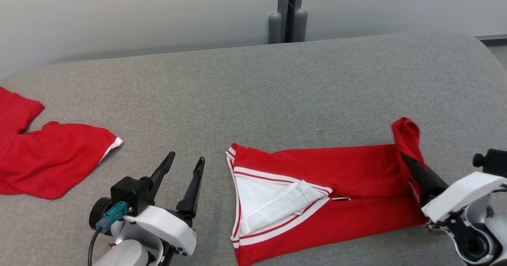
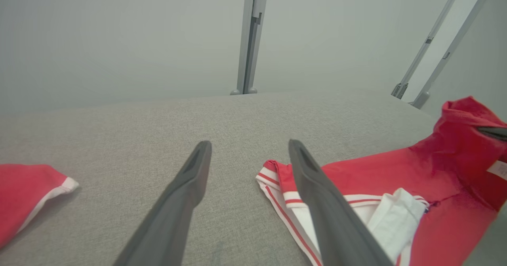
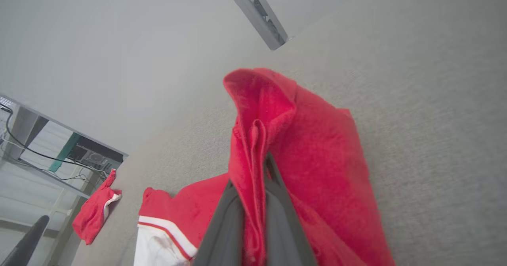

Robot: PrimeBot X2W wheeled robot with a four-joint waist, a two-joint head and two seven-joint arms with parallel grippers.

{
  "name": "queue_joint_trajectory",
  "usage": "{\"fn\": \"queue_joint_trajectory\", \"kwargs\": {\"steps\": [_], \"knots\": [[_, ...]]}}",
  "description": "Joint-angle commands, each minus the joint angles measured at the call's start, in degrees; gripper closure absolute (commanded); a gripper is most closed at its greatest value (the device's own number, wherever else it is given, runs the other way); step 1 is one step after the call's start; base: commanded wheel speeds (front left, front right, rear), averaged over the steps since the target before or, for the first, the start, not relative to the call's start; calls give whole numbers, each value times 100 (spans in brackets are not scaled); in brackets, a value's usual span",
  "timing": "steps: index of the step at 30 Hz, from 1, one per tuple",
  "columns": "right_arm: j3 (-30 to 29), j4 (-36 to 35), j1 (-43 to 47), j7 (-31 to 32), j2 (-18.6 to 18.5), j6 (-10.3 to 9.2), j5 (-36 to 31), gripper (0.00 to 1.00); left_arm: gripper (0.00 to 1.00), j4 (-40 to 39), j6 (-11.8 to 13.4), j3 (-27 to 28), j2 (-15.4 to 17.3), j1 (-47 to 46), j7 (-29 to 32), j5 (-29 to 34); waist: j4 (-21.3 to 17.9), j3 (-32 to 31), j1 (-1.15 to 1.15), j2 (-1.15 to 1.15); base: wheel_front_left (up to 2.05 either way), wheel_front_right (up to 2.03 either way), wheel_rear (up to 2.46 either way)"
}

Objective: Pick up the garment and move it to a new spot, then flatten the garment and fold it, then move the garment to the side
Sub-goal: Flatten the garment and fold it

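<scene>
The red, white-trimmed knit garment (image 1: 317, 171) was spread on the grey fabric tabletop (image 1: 277, 91), one end clamped in the right gripper (image 3: 255, 186). The left gripper (image 1: 187, 158) was held apart, empty, so the fold could get dragged crooked.

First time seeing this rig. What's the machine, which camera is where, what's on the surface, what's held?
A two-armed wheeled robot. One picture looks down from its head; the other two look forward from its left and right wrists. On the grey table lie a red garment with white trim and, to the robot's left, a second red garment. The left end effector is open and empty. The right end effector is shut on a raised, bunched end of the trimmed garment.
</scene>
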Motion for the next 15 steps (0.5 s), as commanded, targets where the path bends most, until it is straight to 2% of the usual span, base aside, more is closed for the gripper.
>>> {"fn": "queue_joint_trajectory", "kwargs": {"steps": [1, 8, 10, 15], "knots": [[21, -123, 52, 79, 36, -1, 44, 100, 0, 19, -36, 39, -8, 93, -22, 39, 5, -5, 0, 0, 0, 0, 0], [117, -927, 161, 577, 604, 0, 402, 100, 0, 107, -126, 179, -82, 132, -23, 130, 100, -51, 0, 0, 0, 0, 0], [161, -1128, 219, 757, 916, 0, 537, 100, 0, 142, -154, 224, -119, 166, -23, 158, 171, -85, 0, 0, 0, 0, 0], [287, -1117, 257, 1007, 1354, 0, 510, 100, 0, 163, -195, 307, -187, 208, -23, 210, 323, -94, 0, 0, 0, 0, 0]]}}
